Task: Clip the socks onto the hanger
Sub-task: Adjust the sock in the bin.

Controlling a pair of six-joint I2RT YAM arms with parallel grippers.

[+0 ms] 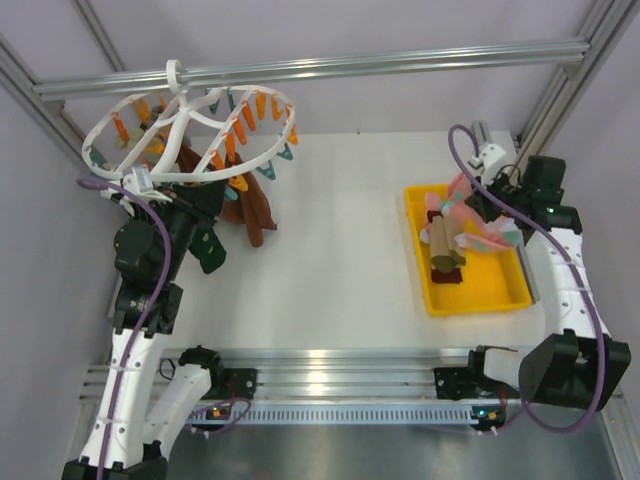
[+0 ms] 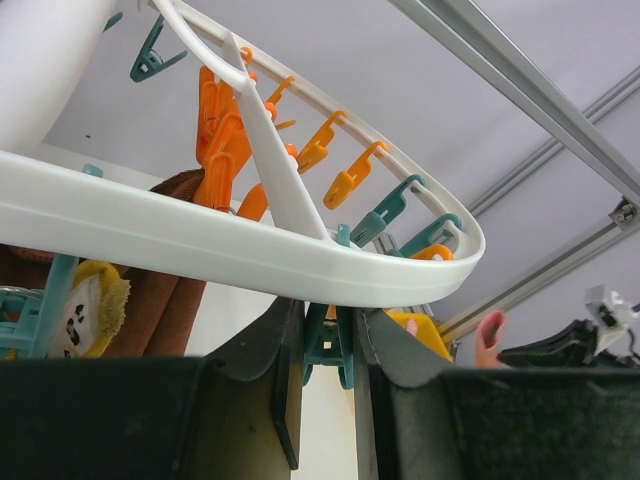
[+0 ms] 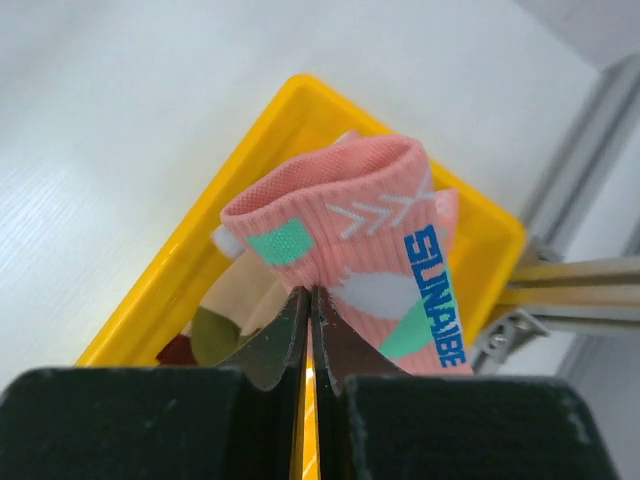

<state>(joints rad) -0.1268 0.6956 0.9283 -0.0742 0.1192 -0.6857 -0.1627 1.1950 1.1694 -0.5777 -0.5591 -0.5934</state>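
Progress is partial, so don't count this as nearly done. Maroon-brown socks (image 1: 255, 212) already hang from clips on the hanger (image 2: 200, 235), which is hooked on the aluminium rail (image 1: 400, 62) above the far left corner of the table (image 1: 340, 250). Most of the orange and teal clips around the ring look empty from the top view, so you have plenty of free positions.

Your right gripper (image 3: 308, 300) is clamped on the pink sock (image 3: 350, 230). The jaws are pressed together on the fabric just below the cuff, and the sock is held up above the yellow tray (image 1: 485, 285) at the right side of the table. That sock is well apart from the hanger, so it has the whole width of the table to cross before it can be clipped.

Your left gripper (image 2: 325, 335) is up under the near rim of the ring, with a teal clip (image 2: 325, 345) between its fingers. As far as the wrist view shows, the jaws are closed against both sides of that clip. I'd judge it is being squeezed open to receive the pink sock.

The remaining socks (image 1: 445, 250) lie in the tray. I can make out two beige ones with olive toes and a maroon one, bunched together. By my reading you have the pink sock to deliver and clip, then at least three more to fetch.
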